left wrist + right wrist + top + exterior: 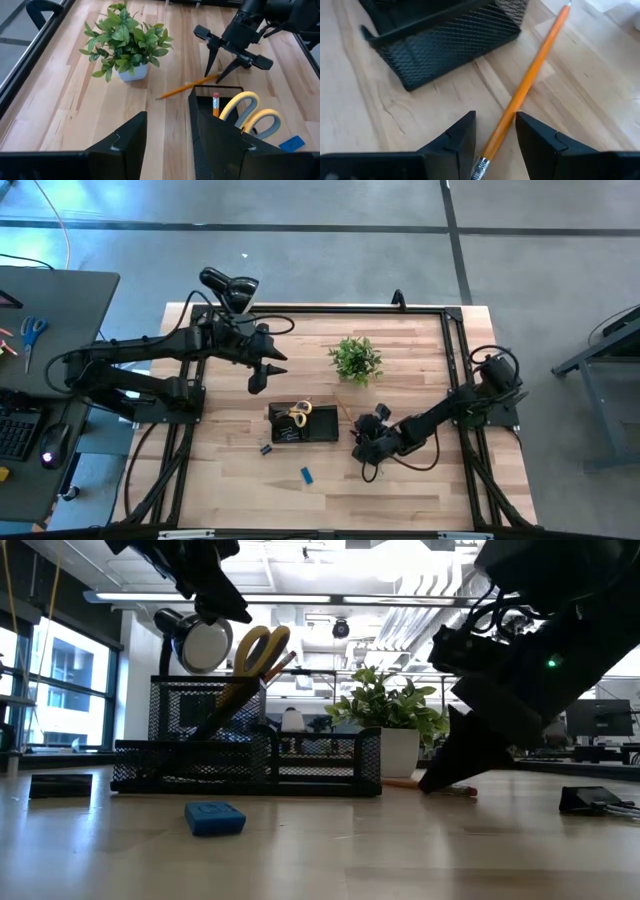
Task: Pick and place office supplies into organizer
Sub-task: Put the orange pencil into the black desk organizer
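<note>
The black mesh organizer (303, 423) stands mid-table with yellow-handled scissors (250, 112) and a pencil (216, 102) upright in it. An orange pencil (530, 80) lies flat on the wood by the organizer's right end. My right gripper (495, 135) is low over it, open, with one finger on each side near its eraser end (481, 167). My left gripper (167, 130) hangs open above the organizer's far left corner with nothing between its fingers. A blue eraser (306, 474) and black binder clips (266, 448) lie on the table nearer the front. My right gripper comes at the orange pencil slanting down from the table's right, its fingers (535, 135) straddling the shaft (507, 122) near the eraser end. I cannot tell whether a finger touches it. The pencil lies flat on the table.
A small potted plant (356, 358) stands behind the pencil. A black lamp (228, 288) sits at the far left corner. Black frame rails (455, 360) run along the table's sides. A small dark object (595, 800) lies at the right in the low view.
</note>
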Motion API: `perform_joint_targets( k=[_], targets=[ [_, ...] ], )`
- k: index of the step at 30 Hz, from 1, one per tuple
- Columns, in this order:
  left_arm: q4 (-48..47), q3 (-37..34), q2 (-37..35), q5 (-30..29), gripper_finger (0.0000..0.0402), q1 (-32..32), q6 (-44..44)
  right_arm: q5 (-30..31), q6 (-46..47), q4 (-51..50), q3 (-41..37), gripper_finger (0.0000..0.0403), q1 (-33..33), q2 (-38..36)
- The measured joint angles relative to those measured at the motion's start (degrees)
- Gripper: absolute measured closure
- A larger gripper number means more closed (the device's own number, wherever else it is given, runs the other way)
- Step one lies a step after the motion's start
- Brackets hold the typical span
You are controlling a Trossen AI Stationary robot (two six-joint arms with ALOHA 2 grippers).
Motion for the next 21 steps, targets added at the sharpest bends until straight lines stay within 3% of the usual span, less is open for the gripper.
perform_joint_targets(
  k=[7, 21],
  targets=[
    [0.0, 0.0, 0.0, 0.1, 0.0236, 0.0, 0.0, 1.0, 4.9, -9.9, 0.2, 0.0279, 0.6, -0.4],
    [0.2, 0.0, 0.0, 0.1, 0.0236, 0.0, 0.0, 5.2, 22.3, -30.3, -0.5, 0.0364, 9.7, -2.0]
  ],
)
